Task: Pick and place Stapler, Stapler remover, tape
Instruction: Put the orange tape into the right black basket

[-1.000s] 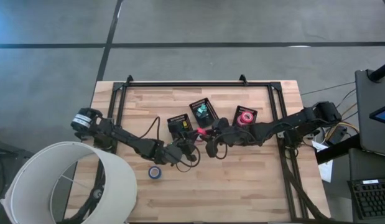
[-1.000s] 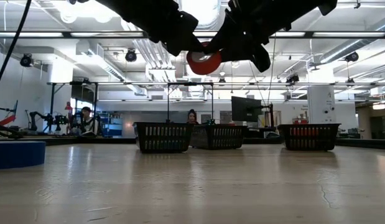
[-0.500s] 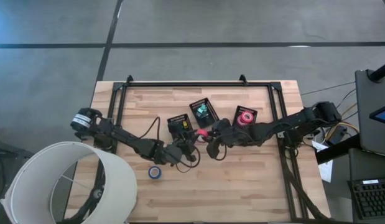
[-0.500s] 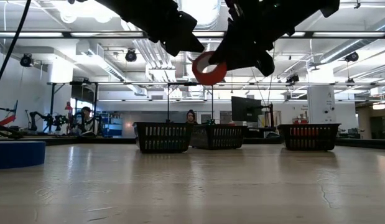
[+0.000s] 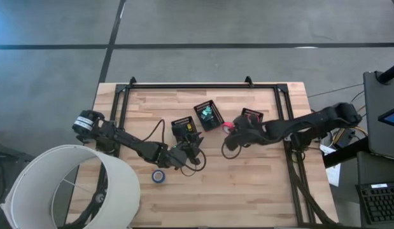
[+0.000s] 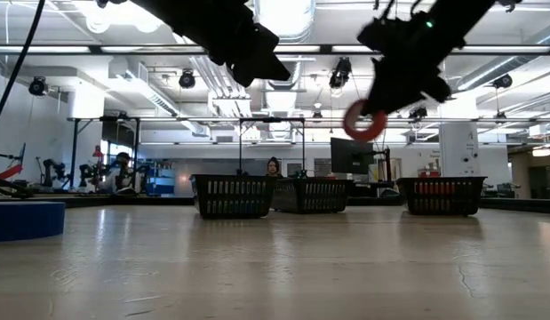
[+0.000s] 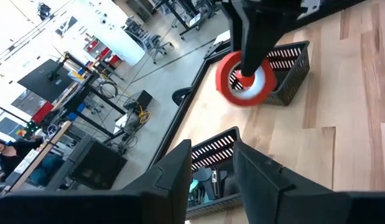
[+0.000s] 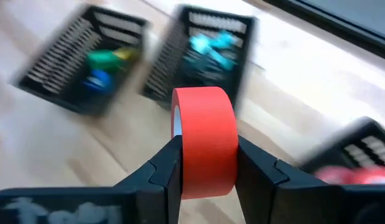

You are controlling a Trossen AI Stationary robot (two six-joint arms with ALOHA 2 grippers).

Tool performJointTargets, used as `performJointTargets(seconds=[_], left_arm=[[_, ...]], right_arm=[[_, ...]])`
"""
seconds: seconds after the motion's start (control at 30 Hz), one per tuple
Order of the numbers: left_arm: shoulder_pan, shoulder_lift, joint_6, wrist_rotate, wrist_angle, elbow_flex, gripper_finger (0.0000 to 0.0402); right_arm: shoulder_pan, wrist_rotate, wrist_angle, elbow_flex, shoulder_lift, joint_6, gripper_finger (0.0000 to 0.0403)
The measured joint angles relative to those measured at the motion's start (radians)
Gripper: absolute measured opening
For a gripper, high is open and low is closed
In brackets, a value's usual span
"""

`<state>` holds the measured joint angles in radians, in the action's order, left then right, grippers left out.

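Observation:
A red tape roll (image 8: pixel 204 140) is shut between my right gripper's (image 8: pixel 208 171) fingers, lifted over the table between the middle mesh bin (image 5: pixel 207 114) and the right one (image 5: pixel 253 116). In the low view the red tape (image 6: pixel 365 120) hangs in the air below my right gripper (image 6: pixel 394 84). My left gripper (image 7: pixel 212 174) is open and empty, hovering near the left bin (image 5: pixel 184 129). It looks at the red roll (image 7: pixel 245 78) from a short way off. A blue tape roll (image 5: pixel 158 176) lies flat on the wood, near my left gripper. My right gripper pinches the red tape between its two fingers (image 8: pixel 164 171), one on each flat side face of the roll (image 8: pixel 178 134). The curved outer band (image 8: pixel 208 143) faces the wrist camera. The roll stands on edge and is lifted clear of the table.
Three black mesh bins stand in a row at the table's middle. The left one (image 8: pixel 86 62) holds small green, blue and yellow pieces, the middle one (image 8: pixel 214 50) teal items, the right one (image 8: pixel 357 168) red rolls. A large white cylinder (image 5: pixel 69 187) overhangs the near left corner.
My right gripper has carried the red tape away from my left gripper, toward the table's right and far side, nearer the right bin. The roll has stayed shut between the fingers and now hangs lower in the low view.

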<state>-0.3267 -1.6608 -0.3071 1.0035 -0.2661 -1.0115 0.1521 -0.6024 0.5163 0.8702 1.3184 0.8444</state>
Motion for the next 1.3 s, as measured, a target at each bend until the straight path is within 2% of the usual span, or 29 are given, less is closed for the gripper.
performJointTargets(seconds=[0.2, 0.37, 0.7, 0.87, 1.3], left_arm=[[0.000, 0.000, 0.013, 0.000, 0.005, 0.000, 0.0122], [0.004, 0.000, 0.022, 0.000, 0.005, 0.000, 0.0122], [0.005, 0.000, 0.023, 0.000, 0.006, 0.001, 0.0122], [0.005, -0.001, 0.023, 0.000, 0.006, 0.002, 0.0122], [0.005, -0.001, 0.023, 0.000, 0.006, 0.002, 0.0122]], right_arm=[[0.000, -0.026, 0.180, -0.059, -0.049, 0.112, 0.0111], [-0.011, -0.024, 0.243, -0.120, -0.065, 0.153, 0.0111], [-0.016, -0.028, 0.256, -0.146, -0.069, 0.090, 0.0112], [-0.016, -0.028, 0.314, -0.165, -0.066, 0.102, 0.0112], [-0.015, -0.029, 0.287, -0.257, -0.066, 0.109, 0.0112]])
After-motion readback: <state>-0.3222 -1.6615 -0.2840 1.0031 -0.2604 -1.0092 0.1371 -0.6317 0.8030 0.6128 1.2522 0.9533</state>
